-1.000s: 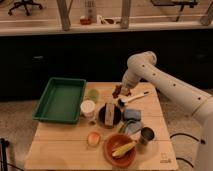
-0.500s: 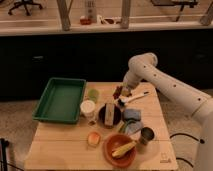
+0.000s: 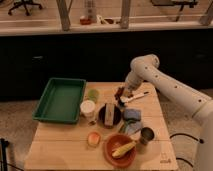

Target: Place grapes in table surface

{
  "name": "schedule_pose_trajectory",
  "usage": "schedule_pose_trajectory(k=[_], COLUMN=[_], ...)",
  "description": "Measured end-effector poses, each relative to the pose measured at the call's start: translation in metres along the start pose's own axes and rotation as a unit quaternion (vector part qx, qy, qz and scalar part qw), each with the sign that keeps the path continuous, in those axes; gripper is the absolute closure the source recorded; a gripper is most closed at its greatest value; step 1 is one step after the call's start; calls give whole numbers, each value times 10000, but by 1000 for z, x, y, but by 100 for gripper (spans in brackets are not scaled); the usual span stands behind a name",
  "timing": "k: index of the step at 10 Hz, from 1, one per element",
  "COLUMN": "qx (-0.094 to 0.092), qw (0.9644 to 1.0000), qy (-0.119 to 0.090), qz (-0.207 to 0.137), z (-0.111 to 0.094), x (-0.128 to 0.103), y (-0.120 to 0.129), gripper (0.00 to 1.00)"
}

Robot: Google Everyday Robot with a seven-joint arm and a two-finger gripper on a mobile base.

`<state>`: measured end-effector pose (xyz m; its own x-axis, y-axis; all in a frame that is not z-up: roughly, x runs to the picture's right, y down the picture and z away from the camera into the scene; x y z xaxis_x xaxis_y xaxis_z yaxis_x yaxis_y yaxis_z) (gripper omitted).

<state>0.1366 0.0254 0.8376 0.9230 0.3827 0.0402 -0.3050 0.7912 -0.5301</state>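
Observation:
The grapes (image 3: 119, 92) show as a small dark reddish cluster at the back middle of the pale-wood table surface (image 3: 65, 146), just above the boards. My gripper (image 3: 121, 96) reaches down from the white arm on the right and is shut on the grapes. Its fingers partly hide the cluster, so I cannot tell whether the grapes touch the wood.
A green tray (image 3: 60, 99) fills the table's left side. Beside it stand a white cup (image 3: 87, 108) and a dark plate (image 3: 109, 115) with a brown block. Nearer the front are a pink-yellow fruit (image 3: 93, 138), a red bowl (image 3: 119, 148), a metal cup (image 3: 146, 134) and a blue cloth (image 3: 132, 115).

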Motion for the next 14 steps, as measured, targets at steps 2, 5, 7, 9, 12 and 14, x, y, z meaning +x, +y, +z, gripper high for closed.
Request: schedule_pose_trajectory(k=[2, 5, 7, 9, 12, 14], qx=[-13, -16, -46, -97, -164, -220], qw=[10000, 9999, 9997, 9992, 9985, 9975], qy=[1, -29, -62, -74, -103, -139], qz=[9, -99, -236, -370, -521, -653], z=[1, 2, 6, 11, 18, 24], x=[-2, -4, -12, -20, -27, -33], y=[-1, -2, -4, -6, -9, -11], gripper=[100, 100, 100, 100, 100, 100])
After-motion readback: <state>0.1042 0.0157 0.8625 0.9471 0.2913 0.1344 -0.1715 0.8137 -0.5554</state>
